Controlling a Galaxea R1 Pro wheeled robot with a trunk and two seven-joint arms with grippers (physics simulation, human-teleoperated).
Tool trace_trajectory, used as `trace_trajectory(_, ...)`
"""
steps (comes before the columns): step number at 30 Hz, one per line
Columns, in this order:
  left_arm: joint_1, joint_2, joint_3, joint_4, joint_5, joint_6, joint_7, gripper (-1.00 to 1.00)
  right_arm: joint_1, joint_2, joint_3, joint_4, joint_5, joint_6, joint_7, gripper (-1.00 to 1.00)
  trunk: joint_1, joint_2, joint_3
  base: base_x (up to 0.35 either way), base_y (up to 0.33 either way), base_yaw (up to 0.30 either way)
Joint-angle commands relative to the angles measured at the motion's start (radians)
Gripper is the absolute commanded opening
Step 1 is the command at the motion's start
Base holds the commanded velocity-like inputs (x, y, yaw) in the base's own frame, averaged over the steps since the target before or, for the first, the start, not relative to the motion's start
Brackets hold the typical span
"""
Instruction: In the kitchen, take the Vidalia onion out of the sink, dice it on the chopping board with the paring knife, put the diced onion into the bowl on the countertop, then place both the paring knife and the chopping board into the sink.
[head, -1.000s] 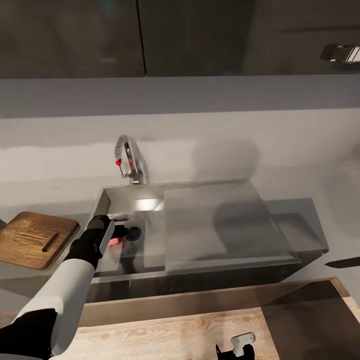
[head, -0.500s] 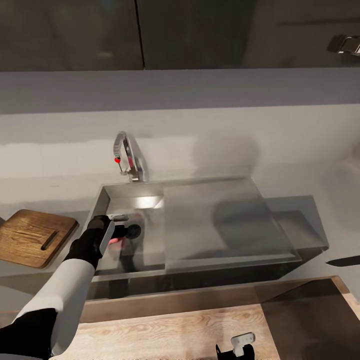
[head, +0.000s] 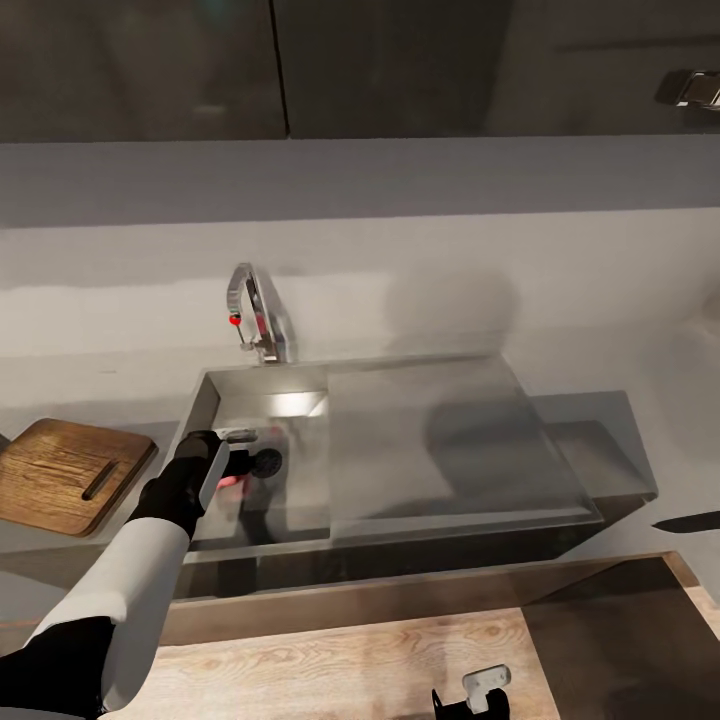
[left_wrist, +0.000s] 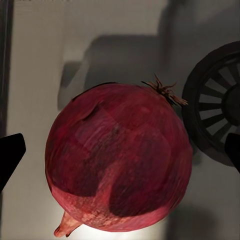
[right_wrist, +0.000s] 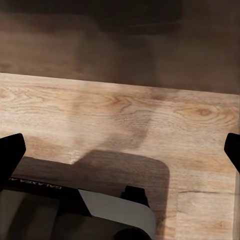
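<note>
The Vidalia onion (left_wrist: 117, 165), dark red and papery, lies on the floor of the grey sink (head: 440, 450) beside the round drain (left_wrist: 220, 115). My left gripper (left_wrist: 120, 155) is open, one dark fingertip (left_wrist: 10, 160) at each side of the onion and apart from it. In the head view that gripper (head: 238, 470) reaches down into the basin, with a red patch of onion (head: 230, 484) under it. The chopping board (head: 65, 475) rests on the countertop (head: 640, 380) left of the sink. My right gripper (right_wrist: 120, 150) hangs open over wood flooring. The bowl is out of view.
A chrome tap (head: 255, 320) with a red dot stands behind the basin, and the flat drainboard (head: 450, 440) lies to its right. A dark pointed tip (head: 688, 522) pokes in at the right edge. Dark wall cabinets (head: 380, 70) hang above.
The head view shifted slightly a second ago, so everything sits a little higher. My left gripper has stayed in the basin around the onion.
</note>
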Motion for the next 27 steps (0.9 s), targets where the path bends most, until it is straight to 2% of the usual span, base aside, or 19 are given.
trace_trajectory(1, -0.001, -0.001, 0.003, -0.001, 0.0, 0.004, 0.001, 1.0, -0.001, 0.0, 0.001, 0.001, 0.01, -0.002, -0.006, 1.0, 0.001, -0.002, -0.002, 0.0, 0.0, 0.0)
trace_trajectory(16, 0.005, 0.0, 0.003, 0.013, -0.008, 0.004, 0.001, 1.0, -0.001, 0.001, 0.0, 0.0, 0.009, 0.001, -0.008, 1.0, 0.001, -0.002, -0.002, 0.0, 0.0, 0.0)
trace_trajectory(21, 0.013, -0.001, -0.01, 0.01, -0.008, 0.003, 0.001, 1.0, -0.001, 0.001, -0.001, 0.0, 0.01, 0.001, -0.008, 1.0, 0.001, -0.002, -0.002, 0.0, 0.0, 0.0)
trace_trajectory(22, 0.018, -0.001, -0.019, 0.009, -0.008, 0.002, 0.0, -1.0, -0.001, 0.001, -0.001, 0.0, 0.009, 0.001, -0.008, 1.0, 0.001, -0.002, -0.002, 0.0, 0.0, 0.0)
trace_trajectory(27, 0.031, 0.0, -0.052, 0.008, -0.009, -0.038, 0.001, -1.0, -0.001, 0.001, -0.001, 0.0, 0.009, 0.001, -0.008, 1.0, 0.001, -0.002, -0.002, 0.0, 0.0, 0.0)
